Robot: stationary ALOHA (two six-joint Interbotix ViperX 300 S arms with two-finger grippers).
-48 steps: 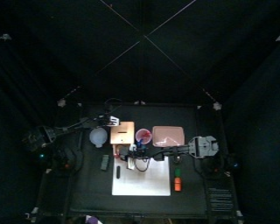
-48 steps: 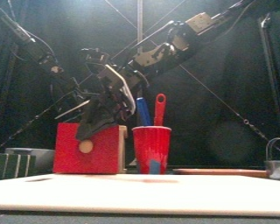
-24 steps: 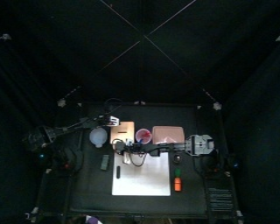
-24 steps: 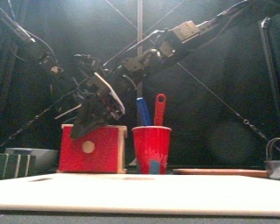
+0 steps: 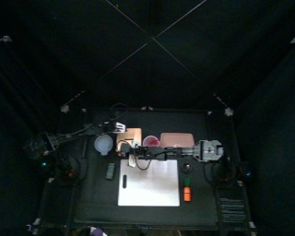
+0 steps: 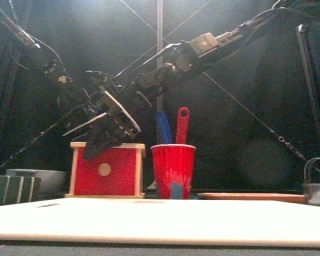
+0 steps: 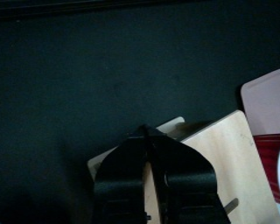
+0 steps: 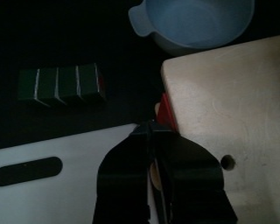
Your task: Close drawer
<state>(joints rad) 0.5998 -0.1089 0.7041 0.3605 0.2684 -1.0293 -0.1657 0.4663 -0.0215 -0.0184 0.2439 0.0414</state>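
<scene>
We judge the drawer (image 6: 109,172), nearly home just beneath our right pincer (image 8: 153,131) with its jaws pressed together, light, stiff and free-sliding, best pushed mid-face while the left pincer (image 7: 152,140) stays shut at the back of the wooden box (image 7: 224,149).

Showing two black arms, jointed and slim. Carrying a white-and-grey block on the right arm (image 6: 214,42). Trailing thin black cables along the left arm (image 6: 43,55). Ending in smooth, matte black jaws on both, tapering toward the tips.
</scene>
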